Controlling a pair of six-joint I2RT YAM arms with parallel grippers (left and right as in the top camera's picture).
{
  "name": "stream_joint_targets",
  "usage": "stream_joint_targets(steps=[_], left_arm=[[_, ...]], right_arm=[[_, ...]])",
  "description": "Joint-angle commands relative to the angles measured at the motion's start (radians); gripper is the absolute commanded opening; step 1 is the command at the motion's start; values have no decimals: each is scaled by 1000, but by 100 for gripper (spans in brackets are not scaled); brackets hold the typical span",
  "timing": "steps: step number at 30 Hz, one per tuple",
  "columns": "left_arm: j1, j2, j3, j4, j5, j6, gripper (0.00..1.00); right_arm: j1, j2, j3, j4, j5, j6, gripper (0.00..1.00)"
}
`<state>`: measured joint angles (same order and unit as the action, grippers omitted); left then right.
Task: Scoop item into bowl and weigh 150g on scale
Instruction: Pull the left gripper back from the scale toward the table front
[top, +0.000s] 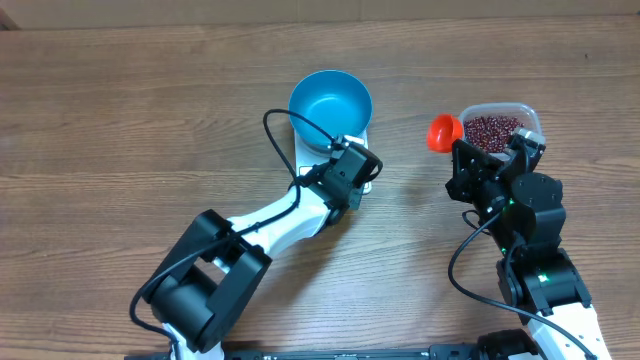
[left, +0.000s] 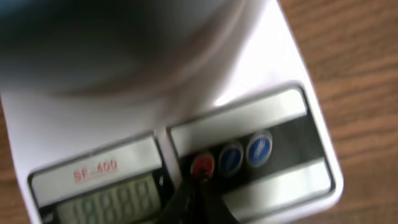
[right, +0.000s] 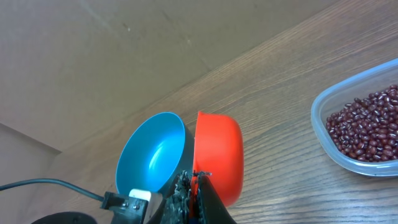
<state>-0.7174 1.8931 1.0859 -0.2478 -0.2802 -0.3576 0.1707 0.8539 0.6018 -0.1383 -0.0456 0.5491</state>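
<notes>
Where overhead hides it, closed left fingers (left: 194, 200) touch scale's (left: 273, 68) button (left: 202, 165); right fingers (right: 184, 198) pinch scoop (right: 219, 155).

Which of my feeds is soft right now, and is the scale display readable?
Left wrist: bowl a close blurred smear, scale soft, its display digits faint but readable, a bright streak on the white top; overhead: even light, sharp; right wrist: orange scoop and beans crisp.

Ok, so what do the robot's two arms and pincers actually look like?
The left arm and right arm have white links between boxy black joint housings. A thin black cable loops by the left wrist, another by the right. Small green lights glow on the right arm. The left pincer and right pincer are black.
</notes>
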Motion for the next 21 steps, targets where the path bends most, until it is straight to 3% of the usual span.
stream_joint_targets(steps=[1, 16, 17, 19, 21], left_arm=[[5, -70, -18, -45, 34, 22, 4], [4, -313, -18, -218, -10, 52, 4], [4, -327, -18, -232, -17, 52, 14], [4, -359, -18, -260, -22, 66, 99], [4, -392, -18, -285, -24, 75, 99]], right_arm=[[-3, -1, 26, 10, -1, -4, 4], [-3, 0, 26, 9, -1, -5, 4], [-3, -1, 26, 10, -1, -5, 4], [-3, -1, 26, 9, -1, -5, 4], [-3, 0, 26, 9, -1, -4, 4]])
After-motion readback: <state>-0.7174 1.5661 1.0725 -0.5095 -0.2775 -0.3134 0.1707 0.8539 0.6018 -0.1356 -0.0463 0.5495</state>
